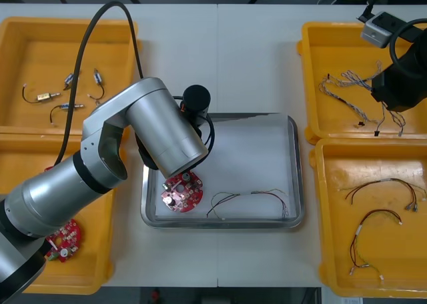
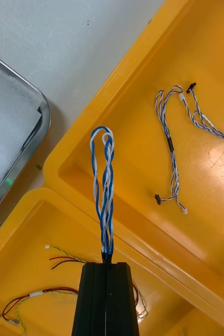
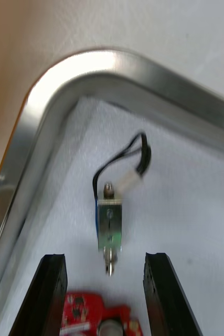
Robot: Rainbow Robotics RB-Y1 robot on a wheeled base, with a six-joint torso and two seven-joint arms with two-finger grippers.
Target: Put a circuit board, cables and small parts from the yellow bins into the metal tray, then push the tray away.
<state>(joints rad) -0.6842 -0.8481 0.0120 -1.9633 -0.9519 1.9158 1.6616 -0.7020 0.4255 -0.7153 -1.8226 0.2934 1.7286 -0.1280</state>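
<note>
My left gripper stands open low over the metal tray's far-left corner. A small metal part with a black wire lies on the white lining just beyond its fingers, touching neither. A red circuit board lies in the tray beside it, under my left arm, and a red and yellow cable lies to its right. My right gripper is shut on a twisted blue and white cable, held above the wall between the two right bins.
The upper left bin holds small metal parts; the lower left one holds another red board. More blue and white cables lie in the upper right bin, red and yellow cables in the lower right.
</note>
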